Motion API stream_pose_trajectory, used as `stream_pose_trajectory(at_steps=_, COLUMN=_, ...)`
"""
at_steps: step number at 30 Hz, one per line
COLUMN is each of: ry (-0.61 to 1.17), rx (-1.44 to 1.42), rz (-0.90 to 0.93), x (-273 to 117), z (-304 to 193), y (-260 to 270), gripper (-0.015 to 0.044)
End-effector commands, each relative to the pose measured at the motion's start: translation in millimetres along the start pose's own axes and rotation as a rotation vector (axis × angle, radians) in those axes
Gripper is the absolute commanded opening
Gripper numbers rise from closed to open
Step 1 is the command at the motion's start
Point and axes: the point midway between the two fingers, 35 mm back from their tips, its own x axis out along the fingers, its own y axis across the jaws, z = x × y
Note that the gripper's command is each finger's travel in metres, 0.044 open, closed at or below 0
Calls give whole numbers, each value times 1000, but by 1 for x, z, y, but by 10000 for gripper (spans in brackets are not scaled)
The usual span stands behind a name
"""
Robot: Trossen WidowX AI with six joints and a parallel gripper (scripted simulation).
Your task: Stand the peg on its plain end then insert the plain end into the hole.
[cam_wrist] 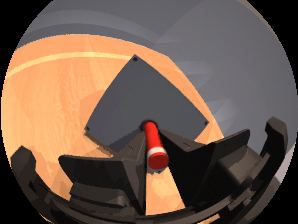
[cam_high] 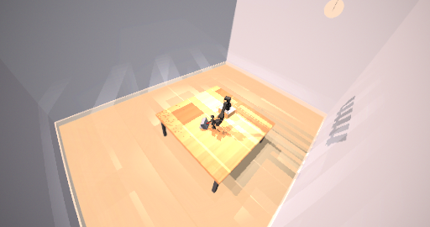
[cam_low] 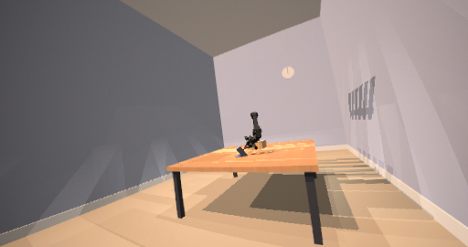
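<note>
The sloped grey panel (cam_high: 204, 124) (cam_low: 241, 152) (cam_wrist: 127, 95) stands on the table (cam_high: 210, 149) (cam_low: 283, 161) in front of the arm. The red peg (cam_wrist: 154, 139) points at the panel, its white-banded end toward the wrist camera. Its plain end is at the hole, where a dark edge of the hole shows beside it; how deep it sits cannot be told. My gripper (cam_wrist: 150, 133) is shut on the peg, with a finger on each side, close in front of the panel face. In the top and exterior views the peg is too small to judge.
The black arm (cam_high: 226, 104) (cam_low: 256, 125) rises behind the gripper. A pale block (cam_high: 230, 112) (cam_low: 262, 144) lies by its base. Small dark dots mark the panel's corners. The table edge lies beyond the panel in the wrist view.
</note>
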Motion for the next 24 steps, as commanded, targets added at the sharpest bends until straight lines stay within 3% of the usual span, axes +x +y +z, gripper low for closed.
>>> stream_pose_trajectory(at_steps=1, ry=3, rx=-5, rz=2, x=3, z=-1, y=0, gripper=0)
stream_pose_trajectory(at_steps=16, ry=1, rx=0, rz=-1, x=4, z=0, y=0, gripper=0)
stream_pose_trajectory(at_steps=24, ry=1, rx=0, rz=-1, x=4, z=0, y=0, gripper=210)
